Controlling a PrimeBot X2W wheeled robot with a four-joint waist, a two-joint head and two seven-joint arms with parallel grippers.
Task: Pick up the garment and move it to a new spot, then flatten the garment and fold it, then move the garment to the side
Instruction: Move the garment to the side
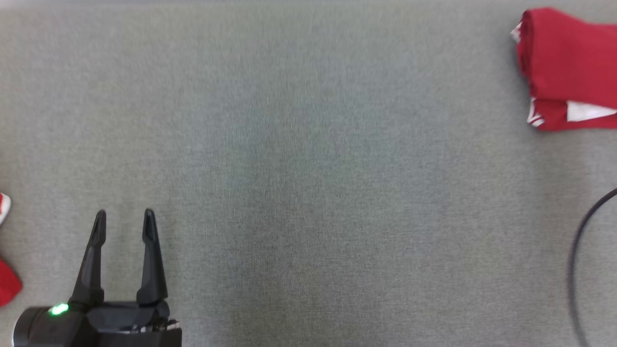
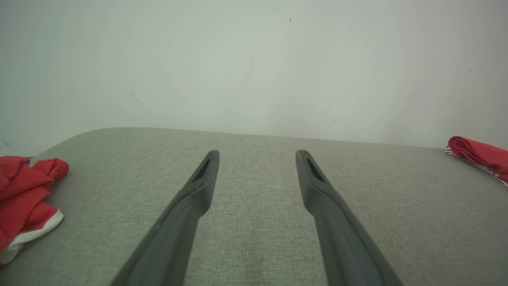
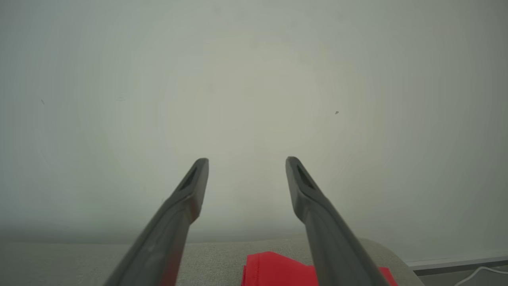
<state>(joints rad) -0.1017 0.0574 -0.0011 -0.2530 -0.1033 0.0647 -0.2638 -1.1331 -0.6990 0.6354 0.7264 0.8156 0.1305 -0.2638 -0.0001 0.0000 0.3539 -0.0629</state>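
Observation:
The garment (image 1: 569, 62) is red with white trim and lies folded at the far right of the grey fabric surface (image 1: 308, 168). In the left wrist view the garment (image 2: 480, 155) sits at the right edge. My left gripper (image 1: 124, 213) stands open at the lower left over bare fabric, far from the garment, and its fingers (image 2: 258, 153) hold nothing. My right gripper (image 3: 247, 160) is open and empty, raised above the garment (image 3: 274, 270), which shows low between its fingers.
Another red and white piece of clothing (image 2: 24, 198) lies crumpled at the left edge of the surface (image 1: 7, 284). A black cable (image 1: 576, 255) curves in at the right edge. A pale wall (image 2: 254, 59) stands behind the surface.

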